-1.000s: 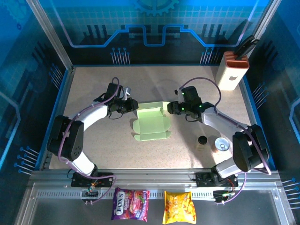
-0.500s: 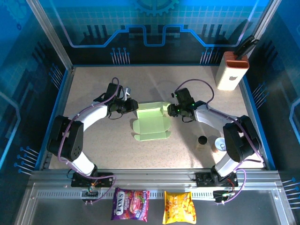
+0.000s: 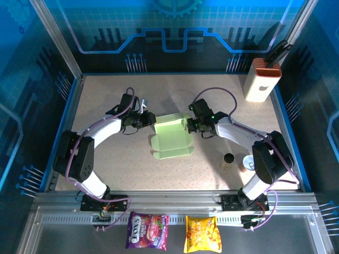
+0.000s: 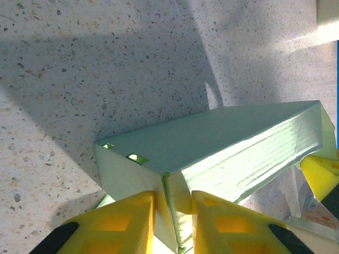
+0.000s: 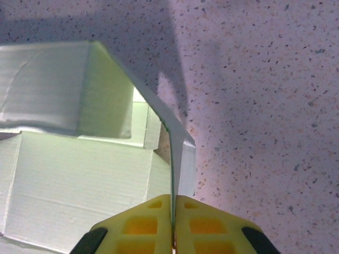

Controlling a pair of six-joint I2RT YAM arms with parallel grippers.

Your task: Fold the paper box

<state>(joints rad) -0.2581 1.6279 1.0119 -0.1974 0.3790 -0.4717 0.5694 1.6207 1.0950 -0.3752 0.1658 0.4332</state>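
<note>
Here the pale green paper box [image 3: 170,138] sat half folded at the centre of the table [image 3: 132,174]. The left gripper [image 4: 172,200] had the box's upper-left wall between narrow jaws, and the right gripper [image 5: 173,203] was clamped tight on a thin upright flap at its upper-right corner.

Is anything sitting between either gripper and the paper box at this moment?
Nothing visible does. The left gripper is part open around a card wall at the left side of the paper box, and the right gripper pinches a thin flap at its right side.
</note>
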